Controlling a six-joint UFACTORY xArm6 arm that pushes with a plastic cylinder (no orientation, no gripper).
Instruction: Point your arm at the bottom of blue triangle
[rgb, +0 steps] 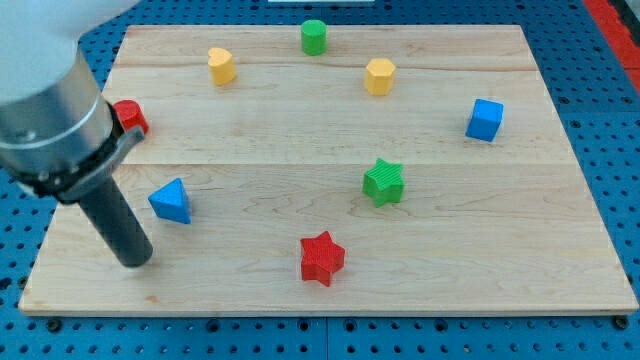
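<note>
The blue triangle (171, 201) lies on the wooden board (470, 240) at the view's left. My dark rod comes down from the grey arm at the upper left. My tip (134, 260) rests on the board below and slightly left of the blue triangle, a short gap away and not touching it.
A red block (130, 116) sits partly behind the arm at the left edge. A yellow block (221, 66), a green cylinder (314, 37) and a yellow hexagon (379, 76) stand along the top. A blue cube (485, 119) is at the right. A green star (383, 182) and a red star (321, 258) lie mid-board.
</note>
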